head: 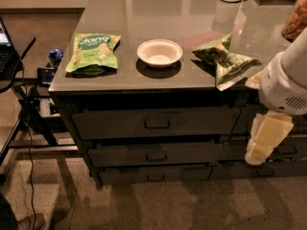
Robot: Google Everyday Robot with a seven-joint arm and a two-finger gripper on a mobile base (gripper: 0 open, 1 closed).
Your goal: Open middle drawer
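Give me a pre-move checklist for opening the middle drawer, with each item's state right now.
1. Target picked: middle drawer, between taller top front and slimmer bottom front: ok.
2. Its handle uncovered: ok.
3. Front shut, level with neighbours: ok.
4. The gripper at the handle: not ok; it hangs off to the right, apart from it.
5. The crumpled green bag safe from the arm: cannot tell; it lies at the counter edge beside the arm.

White, rounded arm (pixel 288 75) with a slotted grille (pixel 296 102), and a pale cream gripper (pixel 263 145) low at far right.
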